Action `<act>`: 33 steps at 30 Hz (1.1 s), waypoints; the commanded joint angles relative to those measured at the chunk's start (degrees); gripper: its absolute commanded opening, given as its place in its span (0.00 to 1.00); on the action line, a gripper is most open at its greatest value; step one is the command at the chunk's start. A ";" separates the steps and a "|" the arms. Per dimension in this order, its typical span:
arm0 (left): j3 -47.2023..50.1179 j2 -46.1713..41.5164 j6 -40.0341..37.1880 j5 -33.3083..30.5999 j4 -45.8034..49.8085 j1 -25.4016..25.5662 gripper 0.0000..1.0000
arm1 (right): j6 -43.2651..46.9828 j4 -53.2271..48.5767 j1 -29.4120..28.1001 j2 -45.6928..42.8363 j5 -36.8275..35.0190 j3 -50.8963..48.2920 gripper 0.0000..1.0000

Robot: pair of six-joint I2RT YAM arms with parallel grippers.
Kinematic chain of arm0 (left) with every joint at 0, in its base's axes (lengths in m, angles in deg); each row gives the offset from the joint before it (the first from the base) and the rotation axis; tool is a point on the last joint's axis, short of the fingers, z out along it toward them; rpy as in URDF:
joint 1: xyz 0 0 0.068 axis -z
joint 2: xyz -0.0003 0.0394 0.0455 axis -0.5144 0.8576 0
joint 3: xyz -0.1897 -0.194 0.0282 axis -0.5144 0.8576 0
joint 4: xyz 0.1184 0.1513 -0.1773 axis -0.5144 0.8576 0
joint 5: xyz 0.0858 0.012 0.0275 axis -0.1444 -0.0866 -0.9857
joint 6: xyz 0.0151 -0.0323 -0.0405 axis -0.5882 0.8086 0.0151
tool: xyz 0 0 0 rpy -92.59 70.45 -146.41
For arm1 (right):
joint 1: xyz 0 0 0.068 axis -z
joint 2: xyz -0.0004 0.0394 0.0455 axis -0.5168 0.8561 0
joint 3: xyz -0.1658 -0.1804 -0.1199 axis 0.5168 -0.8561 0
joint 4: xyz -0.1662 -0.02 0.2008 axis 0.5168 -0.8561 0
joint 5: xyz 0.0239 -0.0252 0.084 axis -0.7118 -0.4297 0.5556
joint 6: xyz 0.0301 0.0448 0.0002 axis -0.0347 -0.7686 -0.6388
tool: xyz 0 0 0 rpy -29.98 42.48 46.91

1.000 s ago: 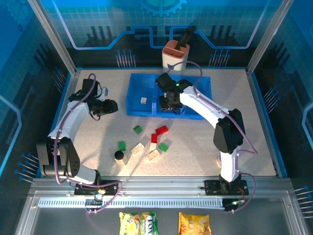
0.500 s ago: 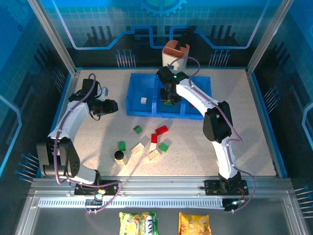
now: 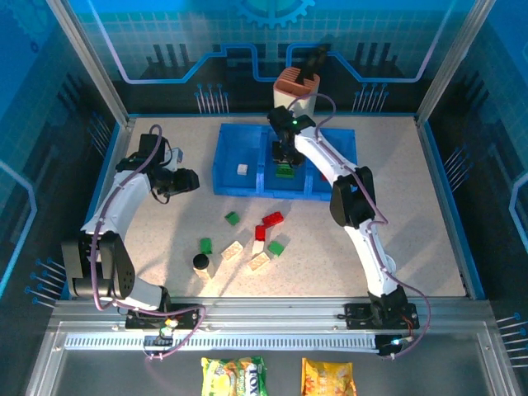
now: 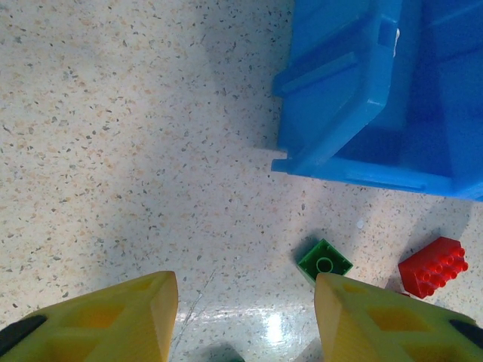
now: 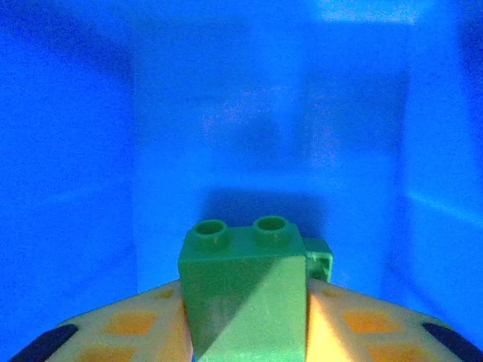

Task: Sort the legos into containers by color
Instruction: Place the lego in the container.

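Yellow snack packets (image 3: 236,375) lie nearest of all, well to the near side of the blue tray (image 3: 221,186) and outside the table rail. On the speckled table (image 3: 429,239), in front of the tray, sits a loose cluster of legos (image 3: 260,235) in green, red and cream. A black cylinder (image 3: 200,261) stands at the cluster's near-left edge, the item on the table farthest from the tray. Closest to the tray's front wall, but apart from it, are a small green brick (image 3: 233,219) and a red brick (image 3: 272,219). The left gripper (image 3: 188,180) hangs just off the tray's left side, near its front corner. In the wrist view its yellow fingers (image 4: 113,320) are spread with nothing between them, bare table below. The tray's left compartment holds one cream brick (image 3: 242,169). The right gripper (image 3: 285,165) is down in the tray's middle compartment, pinching a green lego (image 5: 245,294) on its side between its pads, with blue walls on every side in the wrist view. Whether the lego touches the floor: cannot tell. Just behind the tray's back wall stands an orange-and-white cup holder (image 3: 295,92).
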 commanded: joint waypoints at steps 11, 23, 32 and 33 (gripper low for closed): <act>0.47 -1.26 -0.50 1.00 -0.07 -0.64 0.52 | -0.08 -0.67 2.21 6.33 1.98 4.76 0.41; 0.30 -0.97 -0.56 0.94 -0.05 -0.68 0.52 | -0.01 -0.54 2.32 6.58 2.46 4.76 0.45; 0.21 -1.00 -0.56 0.93 -0.10 -0.65 0.52 | 1.29 -1.93 2.04 1.83 1.42 5.09 0.46; 0.22 -1.00 -0.50 1.10 -0.04 -0.68 0.52 | 1.47 -2.11 1.96 1.32 1.31 5.11 0.46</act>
